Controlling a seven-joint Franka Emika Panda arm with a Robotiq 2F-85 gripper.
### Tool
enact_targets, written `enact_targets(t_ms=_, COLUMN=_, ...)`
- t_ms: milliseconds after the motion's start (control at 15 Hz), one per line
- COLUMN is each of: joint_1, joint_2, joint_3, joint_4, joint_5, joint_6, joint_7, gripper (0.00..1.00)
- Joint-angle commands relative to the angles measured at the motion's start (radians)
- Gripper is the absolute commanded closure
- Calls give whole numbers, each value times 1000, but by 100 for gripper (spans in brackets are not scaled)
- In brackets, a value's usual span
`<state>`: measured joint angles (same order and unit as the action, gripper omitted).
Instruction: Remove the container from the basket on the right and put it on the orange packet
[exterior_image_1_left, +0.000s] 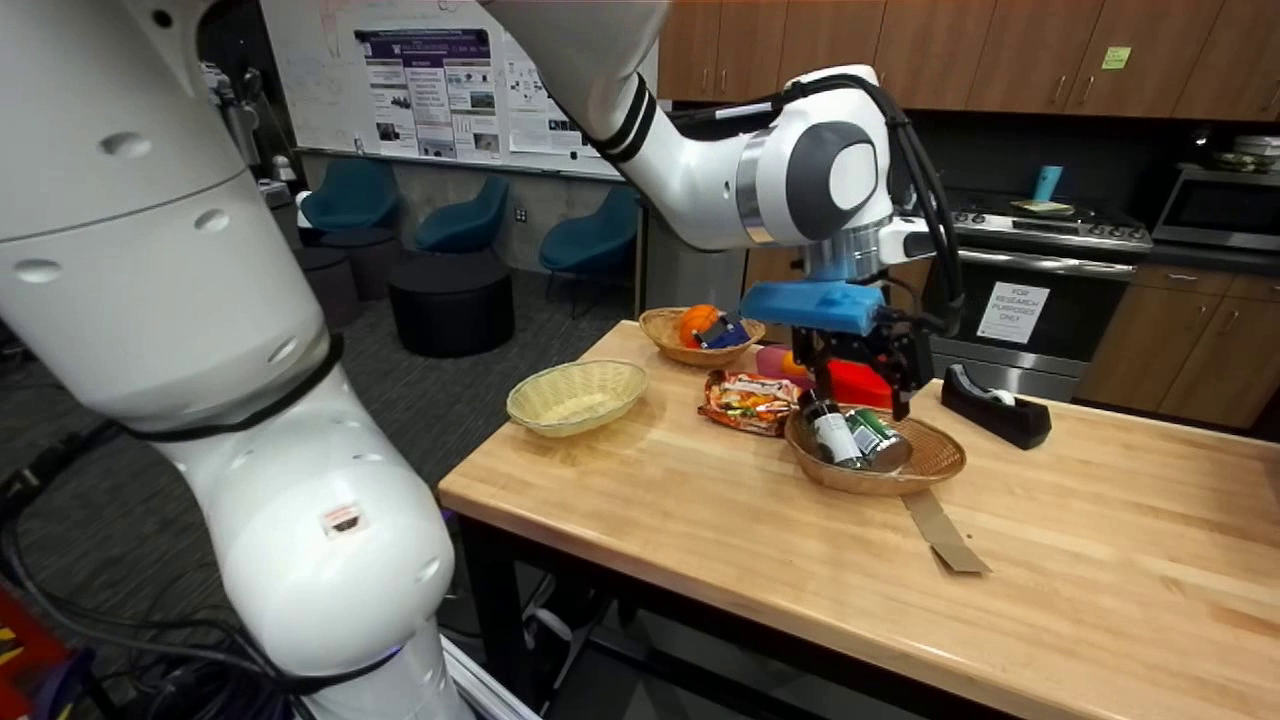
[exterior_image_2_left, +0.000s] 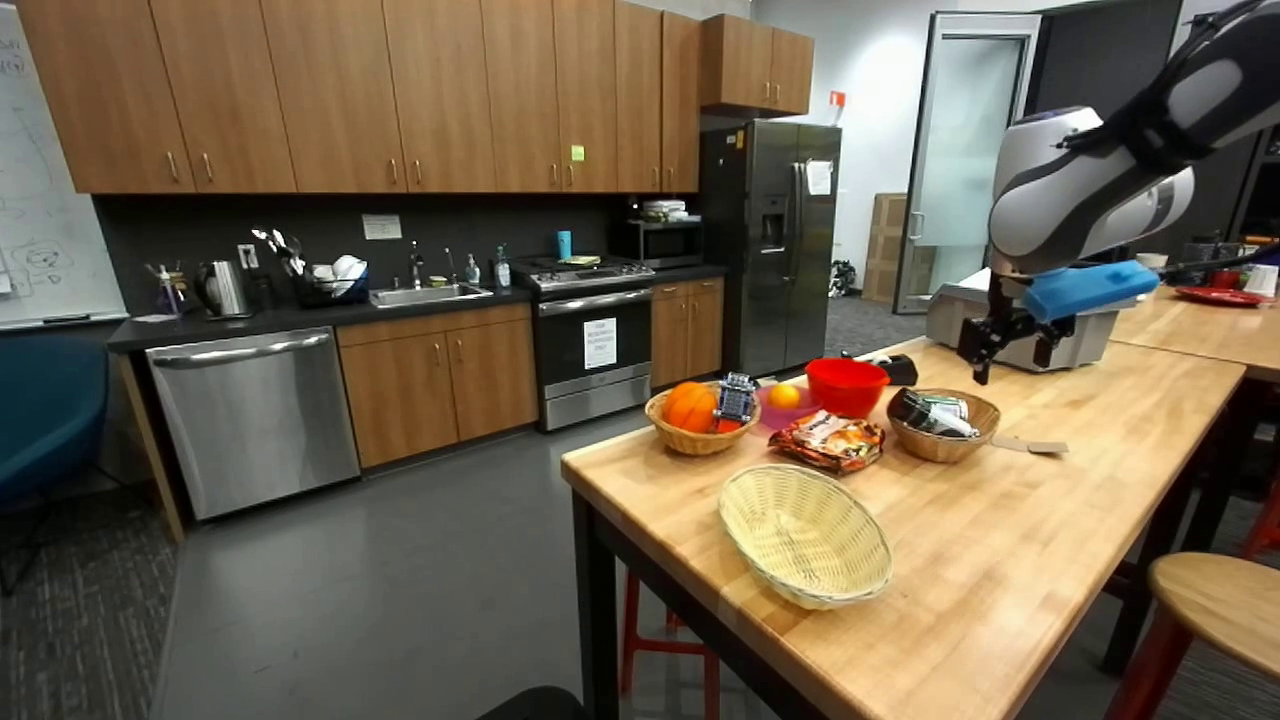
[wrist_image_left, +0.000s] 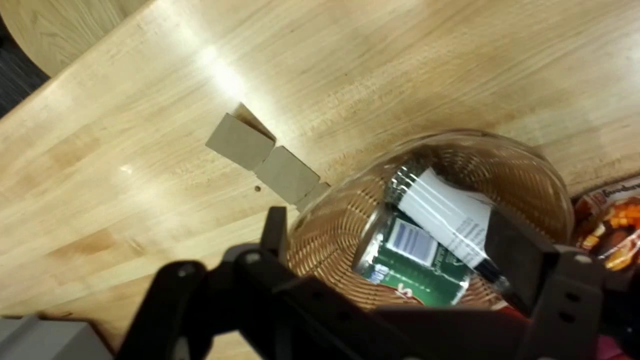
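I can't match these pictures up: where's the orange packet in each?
In an exterior view: packet slightly right of centre.
In an exterior view: packet right of centre, beyond the pale basket.
In the wrist view: packet at the right edge, cut off.
Shared landmark: cardboard strip, with a brown basket between it and the packet.

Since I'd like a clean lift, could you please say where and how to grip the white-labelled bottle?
I'd probably take the bottle by its middle, from above, closing across its width: it lies slanted in the basket, labelled side up, the can crowding one flank.
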<state>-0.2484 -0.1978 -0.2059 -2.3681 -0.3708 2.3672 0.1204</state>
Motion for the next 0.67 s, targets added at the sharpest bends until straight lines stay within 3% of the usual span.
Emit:
enact_targets(t_ms=0, joint_1=42, joint_2=-26, joint_3=72, joint_4=33, joint_5=23, joint_6=-55, joint_7=60, gripper=0)
enact_targets(t_ms=400, joint_1=118, joint_2=-9, joint_3=167, joint_4=138, joint_5=71, joint_6=-163, joint_7=127, gripper=0)
enact_targets(t_ms=600, joint_1=95, joint_2=-4, joint_3=161, joint_4=124, joint_5=11, joint_6=-162, joint_7=165, gripper=0)
